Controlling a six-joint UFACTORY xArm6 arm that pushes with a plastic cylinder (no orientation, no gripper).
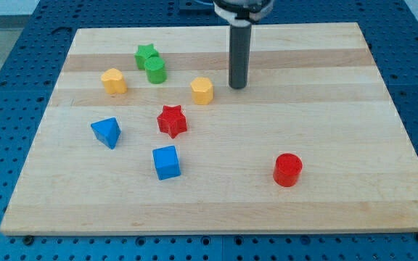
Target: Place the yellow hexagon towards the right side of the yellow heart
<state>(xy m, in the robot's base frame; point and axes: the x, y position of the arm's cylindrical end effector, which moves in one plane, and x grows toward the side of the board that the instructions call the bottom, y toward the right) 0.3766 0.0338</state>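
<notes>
The yellow hexagon [202,90] sits on the wooden board a little above the view's centre. The yellow heart [113,80] lies well to its left, near the board's upper left. My tip [238,86] rests on the board just to the right of the yellow hexagon, a small gap apart from it. The rod rises straight up to the view's top edge.
A green star [146,54] and a green cylinder [155,71] touch each other between heart and hexagon, higher up. A red star [172,120] lies below the hexagon. A blue triangle [107,132], a blue cube [166,162] and a red cylinder [287,170] lie lower down.
</notes>
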